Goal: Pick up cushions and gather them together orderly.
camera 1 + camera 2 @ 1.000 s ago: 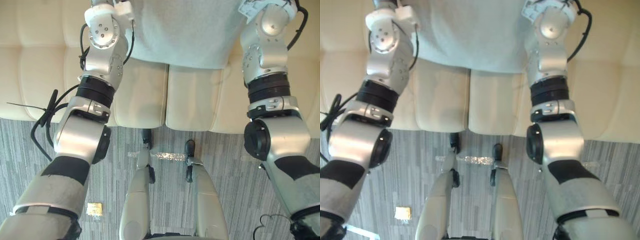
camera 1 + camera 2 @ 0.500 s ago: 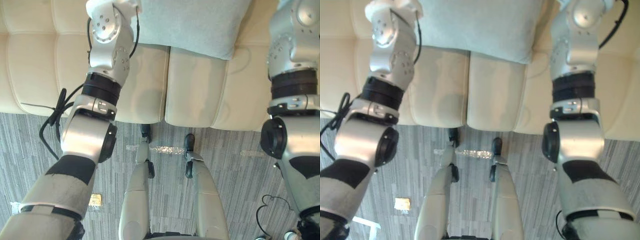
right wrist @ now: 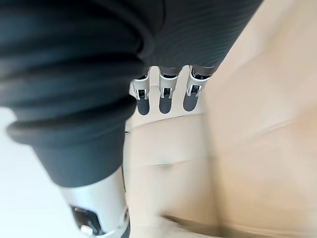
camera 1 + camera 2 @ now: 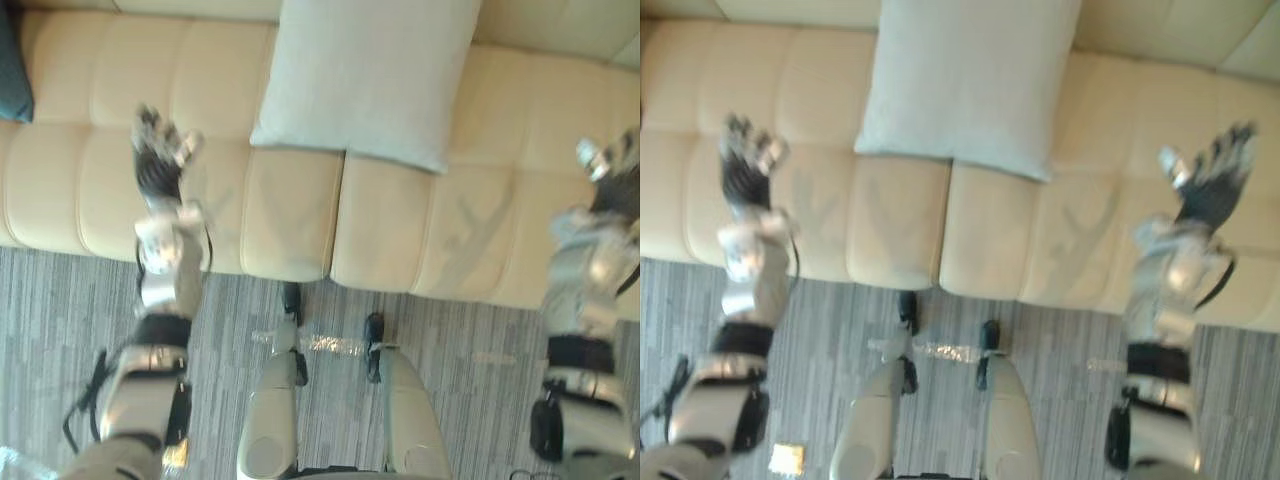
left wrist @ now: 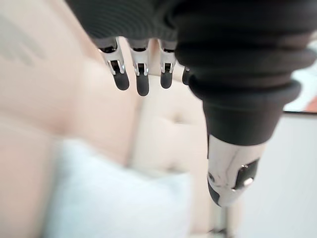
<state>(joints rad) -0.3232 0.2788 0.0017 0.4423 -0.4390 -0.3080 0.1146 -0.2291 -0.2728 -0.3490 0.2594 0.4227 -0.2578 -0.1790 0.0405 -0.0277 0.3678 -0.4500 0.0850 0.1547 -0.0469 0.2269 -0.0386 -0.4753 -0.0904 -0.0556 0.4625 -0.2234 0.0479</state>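
Note:
A pale grey-white cushion [image 4: 375,75] lies on the cream sofa [image 4: 90,190], leaning toward its backrest near the middle. My left hand [image 4: 155,165] hovers over the seat to the cushion's left, open and holding nothing. My right hand [image 4: 1210,185] hangs over the seat on the cushion's right, also open and apart from it. In the left wrist view the straight fingers [image 5: 141,74] point at the sofa backrest beyond them. In the right wrist view the fingers [image 3: 166,96] are straight over bare sofa upholstery.
A dark teal cushion edge [image 4: 12,70] shows at the sofa's far left. Grey striped carpet [image 4: 480,340] runs along the sofa's front edge, with a small yellow object [image 4: 787,458] on it at lower left.
Both arms have drawn back and apart from the cushion; the hands now show over the seat, off the cushion. The camera has also shifted, showing more of the sofa.

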